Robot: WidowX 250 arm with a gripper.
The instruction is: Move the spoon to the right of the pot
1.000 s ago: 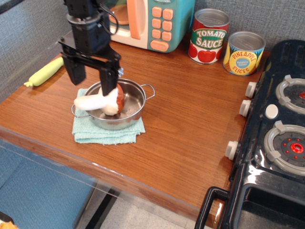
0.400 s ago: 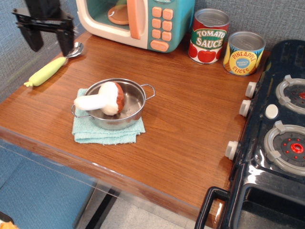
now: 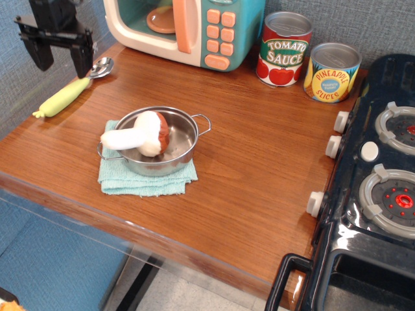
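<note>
The wooden table point(image 3: 259, 162) carried a black toy stove point(image 3: 376, 168) at its right edge and a toy microwave point(image 3: 188, 29) at the back. The gripper point(image 3: 57, 57) hung above the back-left corner with its jaws spread wide and nothing between them. The pot point(image 3: 170, 146) sat on a green cloth point(image 3: 146, 180) and contained a toy mushroom point(image 3: 139, 135). The spoon point(image 3: 70, 92) lay at the table's left edge, well left of the pot, beneath the gripper.

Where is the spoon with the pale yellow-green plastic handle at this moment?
The yellow-green-handled spoon lies at the table's far left edge, left of the toy microwave, just below the open gripper.
</note>
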